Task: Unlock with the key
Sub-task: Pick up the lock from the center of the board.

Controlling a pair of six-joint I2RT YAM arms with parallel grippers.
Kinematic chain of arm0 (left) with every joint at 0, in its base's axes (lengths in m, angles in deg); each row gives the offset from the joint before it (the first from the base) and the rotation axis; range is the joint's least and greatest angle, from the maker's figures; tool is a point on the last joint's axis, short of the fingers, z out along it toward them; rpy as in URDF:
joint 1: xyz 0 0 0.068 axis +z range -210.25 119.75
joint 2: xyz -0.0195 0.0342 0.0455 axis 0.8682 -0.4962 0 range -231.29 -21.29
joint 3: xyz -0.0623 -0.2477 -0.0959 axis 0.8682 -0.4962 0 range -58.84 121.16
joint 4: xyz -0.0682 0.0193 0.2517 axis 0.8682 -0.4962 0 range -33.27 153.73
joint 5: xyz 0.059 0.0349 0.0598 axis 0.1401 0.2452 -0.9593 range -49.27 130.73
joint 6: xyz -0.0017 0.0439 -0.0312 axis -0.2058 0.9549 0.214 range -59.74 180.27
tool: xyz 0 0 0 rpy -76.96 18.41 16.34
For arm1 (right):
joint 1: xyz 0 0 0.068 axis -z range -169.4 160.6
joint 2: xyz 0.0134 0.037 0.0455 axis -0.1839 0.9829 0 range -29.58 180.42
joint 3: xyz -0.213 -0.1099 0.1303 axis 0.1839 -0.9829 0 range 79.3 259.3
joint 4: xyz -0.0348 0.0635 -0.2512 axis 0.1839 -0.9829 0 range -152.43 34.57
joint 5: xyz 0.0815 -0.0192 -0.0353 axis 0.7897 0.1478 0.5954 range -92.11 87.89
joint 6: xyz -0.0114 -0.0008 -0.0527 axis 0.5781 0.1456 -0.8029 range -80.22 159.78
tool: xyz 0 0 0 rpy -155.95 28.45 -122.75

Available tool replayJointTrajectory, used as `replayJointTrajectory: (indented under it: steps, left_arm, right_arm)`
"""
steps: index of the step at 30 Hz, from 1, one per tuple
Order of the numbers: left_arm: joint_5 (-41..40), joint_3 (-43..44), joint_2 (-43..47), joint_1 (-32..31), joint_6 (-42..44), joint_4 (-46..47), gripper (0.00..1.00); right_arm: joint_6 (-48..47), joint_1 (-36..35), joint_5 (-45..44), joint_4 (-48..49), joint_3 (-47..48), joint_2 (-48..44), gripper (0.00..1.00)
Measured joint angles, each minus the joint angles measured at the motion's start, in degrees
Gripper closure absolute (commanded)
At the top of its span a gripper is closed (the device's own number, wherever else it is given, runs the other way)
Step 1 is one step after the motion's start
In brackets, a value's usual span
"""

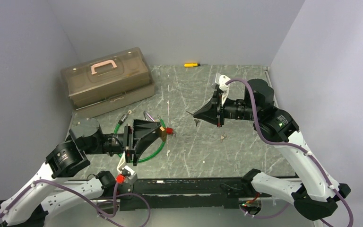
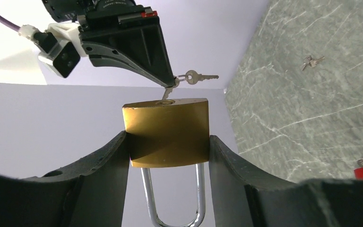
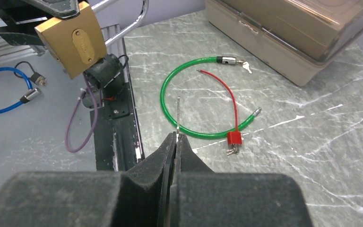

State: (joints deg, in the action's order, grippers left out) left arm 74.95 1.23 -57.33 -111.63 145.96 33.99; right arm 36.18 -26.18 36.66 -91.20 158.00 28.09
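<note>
centrally, your left gripper [image 2: 168,139] pinches the brass padlock [image 2: 165,124] by its 2 side faces, raised off the table [image 1: 246,94], with the jaws part-spread to the body's width. the shackle [image 2: 172,208] runs back between the fingers, both legs entering the body. the keyhole face points away toward the right arm. your right gripper [image 3: 176,136] has its jaws pressed together on the key [image 3: 177,113], whose blade juts straight out from the fingertips. a 2nd key [image 2: 197,76] hangs from the same ring. in the left wrist view the blade tip appears at the keyhole, yet the top view shows a gap between key and padlock, so the blade is not inserted. below the padlock a green cable lock [image 3: 203,92] lies in a loop, with a small red padlock [image 3: 234,138] on a red cable at its rim. a loose bunch of keys [image 1: 223,138] lies on the table near the right arm. a tan toolbox [image 1: 106,80], lid shut, stands at the far left. a yellow screwdriver [image 1: 192,65] lies at the far edge.
</note>
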Motion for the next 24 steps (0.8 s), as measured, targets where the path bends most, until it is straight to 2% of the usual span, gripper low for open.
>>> replayJointTrajectory:
  steps: [4,8,11,14,16,19,24]
  left_arm:
    - [-0.94,0.2,-1.64,-0.09,-6.58,-0.07,1.0]
    - [-1.92,5.66,-8.48,1.29,-19.26,-6.01,1.0]
    - [1.95,11.78,-15.45,6.75,-29.81,-12.48,1.0]
    - [9.88,18.82,-23.91,15.15,-39.34,-21.64,1.0]
    - [15.56,23.89,-29.53,19.47,-41.83,-29.33,1.0]
    - [22.18,31.1,-37.53,22.12,-41.22,-42.29,1.0]
    - [28.65,30.99,-41.81,22.38,-42.4,-53.55,1.0]
  right_arm:
    - [-1.33,0.0,-1.25,-0.63,0.0,0.17,1.0]
    - [-3.58,-0.76,-3.61,-1.7,0.07,0.92,1.0]
    - [-6.82,-2.73,-6.38,-3.23,0.11,1.95,1.0]
    - [-11.08,-6.4,-10.01,-5.84,0.11,2.84,1.0]
    - [-14.32,-10.05,-13.38,-7.69,0.11,3.28,1.0]
    - [-19.02,-15.67,-17.97,-9.81,-0.2,3.37,1.0]
    - [-25.75,-21.79,-24.76,-11.78,-1.42,2.99,1.0]
